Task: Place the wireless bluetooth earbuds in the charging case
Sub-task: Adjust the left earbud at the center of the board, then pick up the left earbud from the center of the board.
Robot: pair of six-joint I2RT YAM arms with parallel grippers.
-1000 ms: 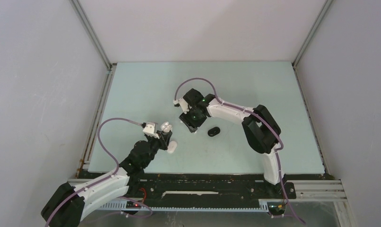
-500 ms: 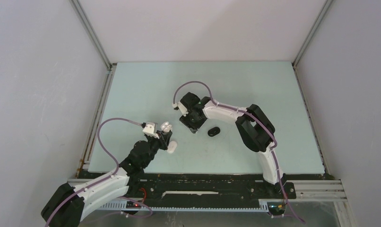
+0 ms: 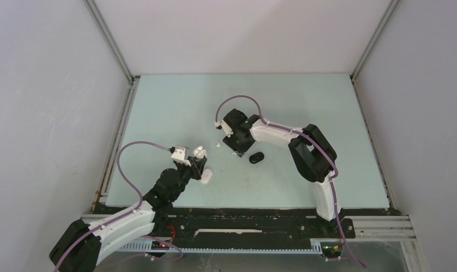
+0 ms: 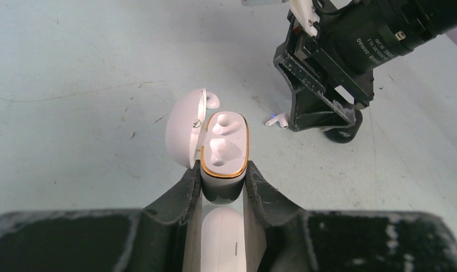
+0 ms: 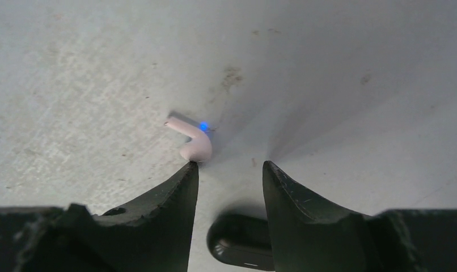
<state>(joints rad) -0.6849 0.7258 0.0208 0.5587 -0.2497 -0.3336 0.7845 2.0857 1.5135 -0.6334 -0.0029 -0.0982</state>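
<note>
The left gripper squeezes tight on the open white case, and both holes in it look empty. The right gripper hangs low over the table, jaws part open, with nothing in them. The white bud lies on the table right by one finger tip, not in the gap. If the jaws shut here, that finger may push the bud away. The black case is close and could get bumped.

The white earbud glows blue; the charging case is white, gold-rimmed.
</note>
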